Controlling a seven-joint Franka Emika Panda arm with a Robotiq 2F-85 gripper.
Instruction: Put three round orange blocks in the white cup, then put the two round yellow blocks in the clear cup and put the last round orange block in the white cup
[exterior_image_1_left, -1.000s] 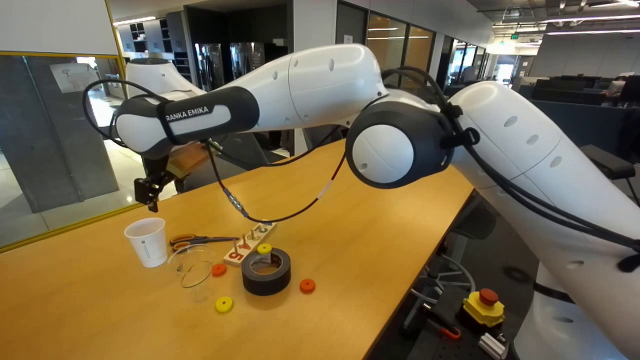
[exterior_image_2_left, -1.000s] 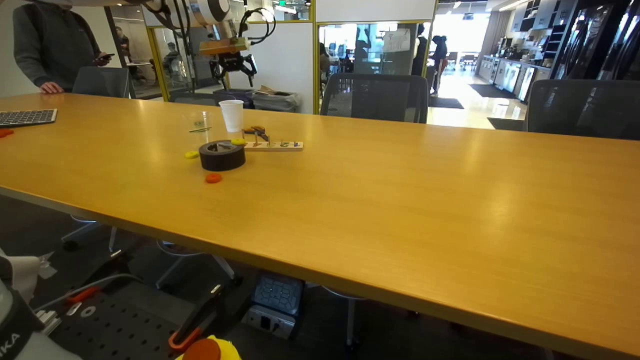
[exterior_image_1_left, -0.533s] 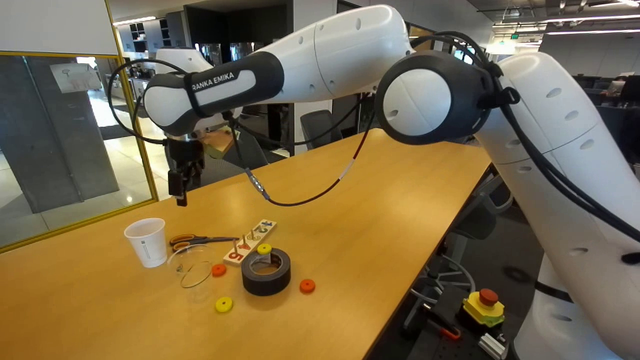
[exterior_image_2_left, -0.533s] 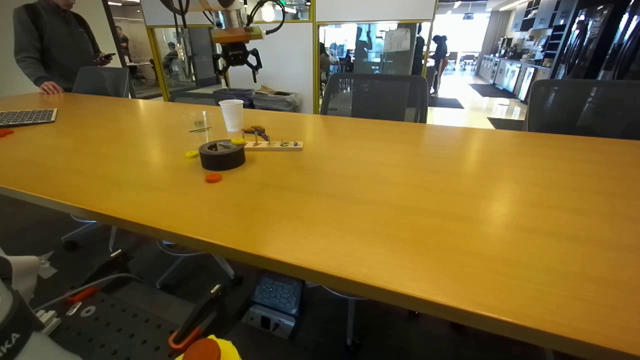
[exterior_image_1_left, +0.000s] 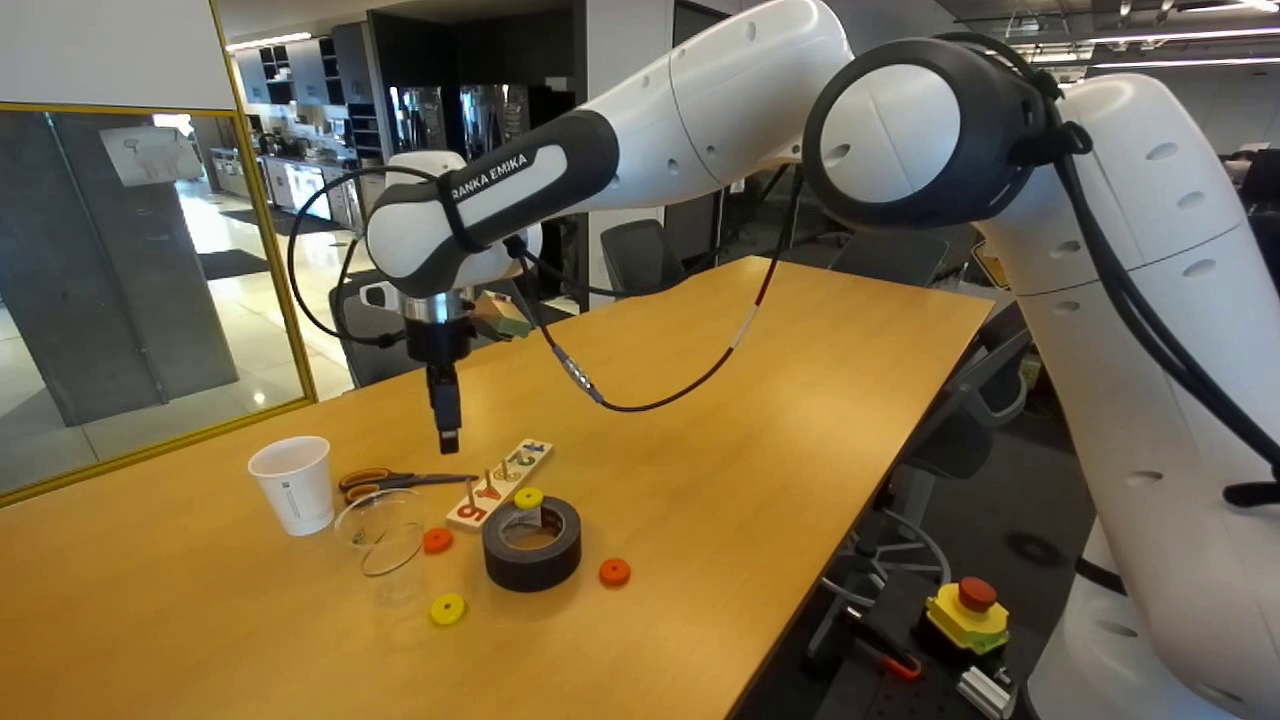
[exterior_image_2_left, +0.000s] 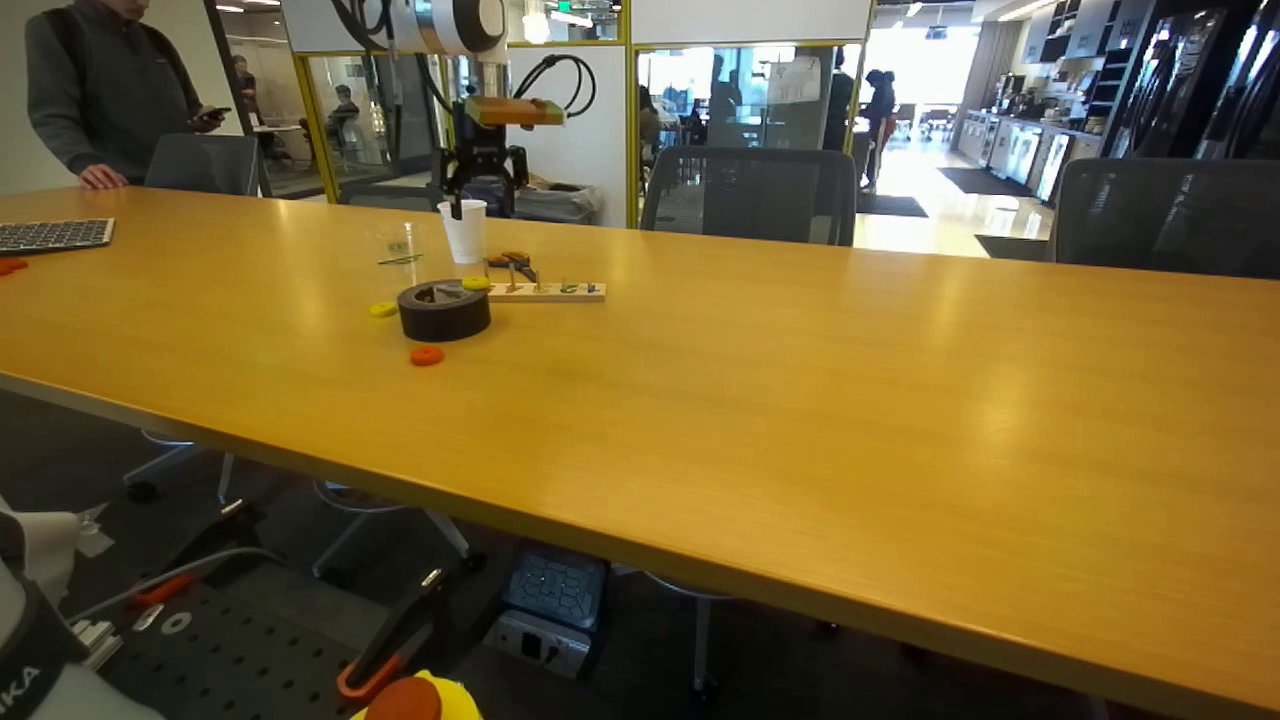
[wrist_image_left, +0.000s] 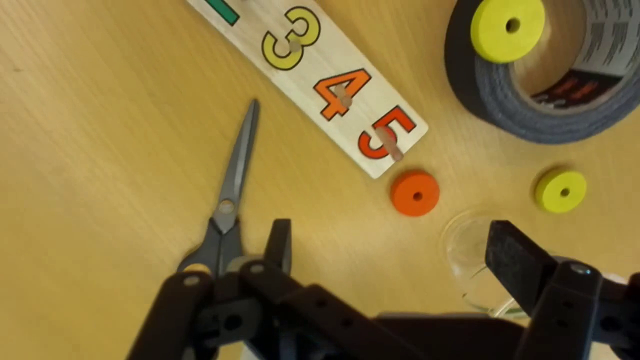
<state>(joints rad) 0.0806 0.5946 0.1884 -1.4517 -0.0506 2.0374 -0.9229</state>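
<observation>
Hanging spread, black pincer (wrist_image_left: 391, 241), white arm (exterior_image_1_left: 690, 110) lettered "RANKA EMIKA", round orange block (wrist_image_left: 411, 189) near wooden board (wrist_image_left: 302, 77) numbered 3, 4, 5

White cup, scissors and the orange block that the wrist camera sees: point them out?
White cup (exterior_image_1_left: 304, 494): in an exterior view, on its outer wall.
Scissors (wrist_image_left: 226, 206): wrist view, on the pivot screw.
Orange block (wrist_image_left: 408, 190): wrist view, top face.
</observation>
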